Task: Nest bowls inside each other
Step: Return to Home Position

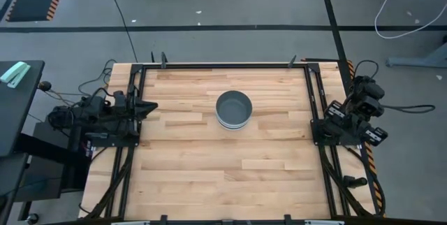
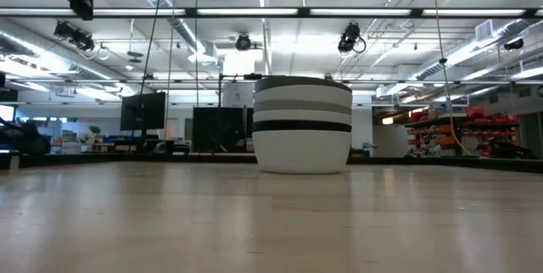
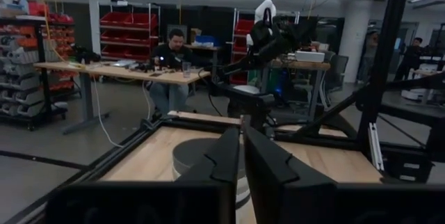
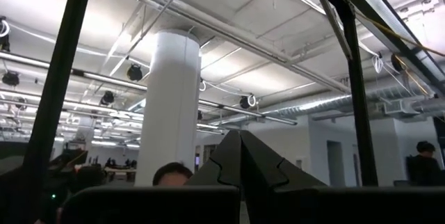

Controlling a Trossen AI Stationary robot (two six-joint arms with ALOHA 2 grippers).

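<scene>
The bowls stand nested in one stack (image 1: 233, 110) near the middle of the table, a little toward its far edge. From above, the top bowl is dark grey. The low view shows the stack (image 2: 303, 125) as white, grey and black bands, its white bottom bowl resting on the wood. The left wrist view catches its grey side (image 3: 193, 156) beyond the fingers. My left gripper (image 1: 150, 106) waits at the table's left edge, shut and pointing at the stack. My right gripper (image 4: 240, 147) is parked at the right edge, shut and tipped up toward the ceiling.
A black metal frame (image 1: 223, 65) runs along the table's far, left and right edges. Bare wood (image 1: 223, 176) lies all around the stack. Beyond the table, a person (image 3: 170, 50) sits at a desk, and my own right arm (image 3: 278, 40) stands at the table's right edge.
</scene>
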